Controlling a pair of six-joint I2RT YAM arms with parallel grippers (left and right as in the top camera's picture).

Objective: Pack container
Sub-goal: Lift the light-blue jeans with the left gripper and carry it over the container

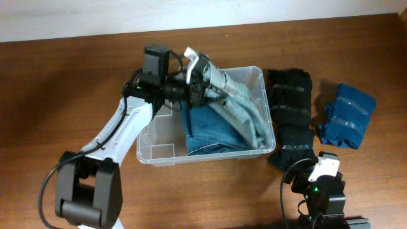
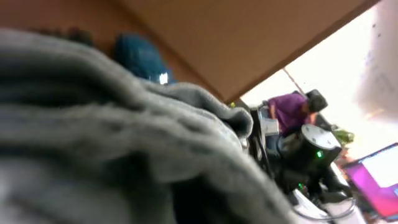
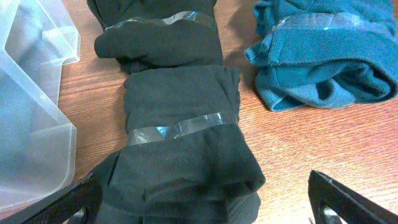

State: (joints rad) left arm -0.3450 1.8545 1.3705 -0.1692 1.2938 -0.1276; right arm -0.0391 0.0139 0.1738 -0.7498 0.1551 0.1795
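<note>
The clear container (image 1: 147, 145) stands mid-table, and its corner shows in the right wrist view (image 3: 34, 134). Folded dark blue jeans (image 1: 206, 130) lie inside it. My left gripper (image 1: 198, 84) is over the container's back edge, shut on pale grey-blue jeans (image 1: 238, 102) that drape into the bin. That cloth fills the left wrist view (image 2: 93, 137) and hides the jaws. My right gripper (image 3: 205, 202) is open and empty, low over the near end of a black taped bundle (image 3: 180, 124). The bundle lies right of the container (image 1: 291, 114).
A teal taped bundle (image 1: 346, 114) lies on the table right of the black one. It shows in the right wrist view (image 3: 323, 56) and the left wrist view (image 2: 140, 56). The right arm's base (image 1: 321, 194) sits at the front edge.
</note>
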